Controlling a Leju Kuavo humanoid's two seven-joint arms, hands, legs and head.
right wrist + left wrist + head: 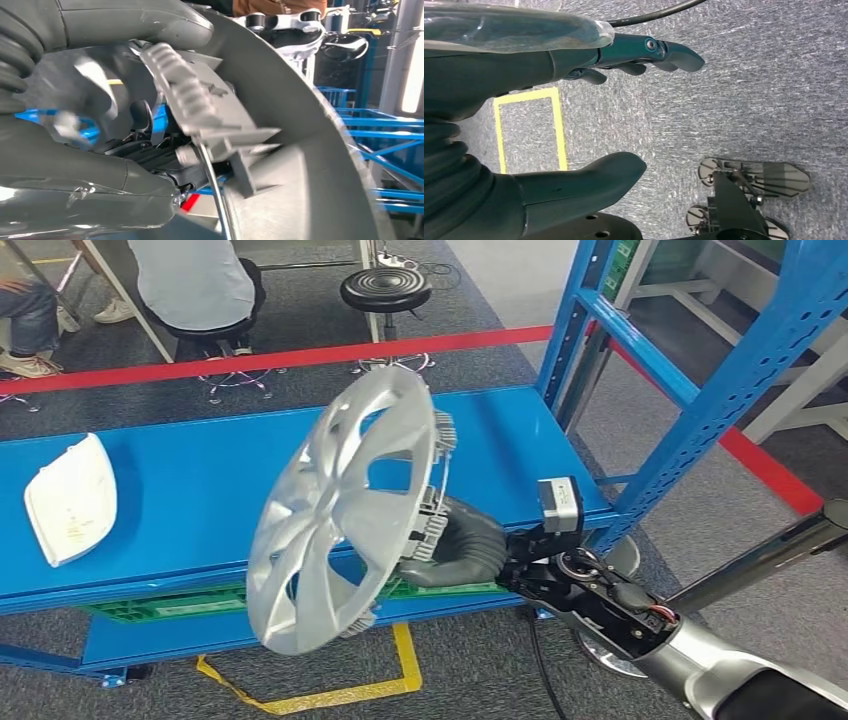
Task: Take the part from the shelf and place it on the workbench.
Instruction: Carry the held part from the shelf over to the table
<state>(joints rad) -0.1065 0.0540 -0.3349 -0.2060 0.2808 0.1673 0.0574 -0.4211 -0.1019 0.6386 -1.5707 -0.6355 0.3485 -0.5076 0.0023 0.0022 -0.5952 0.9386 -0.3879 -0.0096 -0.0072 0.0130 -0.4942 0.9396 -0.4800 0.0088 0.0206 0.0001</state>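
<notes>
A silver wheel cover (340, 510) hangs tilted, nearly on edge, above the front of the blue shelf board (200, 490). My right hand (462, 548) grips it from behind at its rim. In the right wrist view the cover's grey back with its ribbed clips (280, 150) lies close against my right hand (75, 150). My left hand (574, 115) hangs over the grey carpet, thumb and fingers apart, with nothing in it.
A white plastic part (72, 500) lies at the left of the shelf board. Blue shelf uprights (700, 410) rise at the right. Red tape (260, 360) crosses the floor behind, with a seated person (195, 285) and a black stool (385, 288). Yellow floor marking (330, 695) lies below.
</notes>
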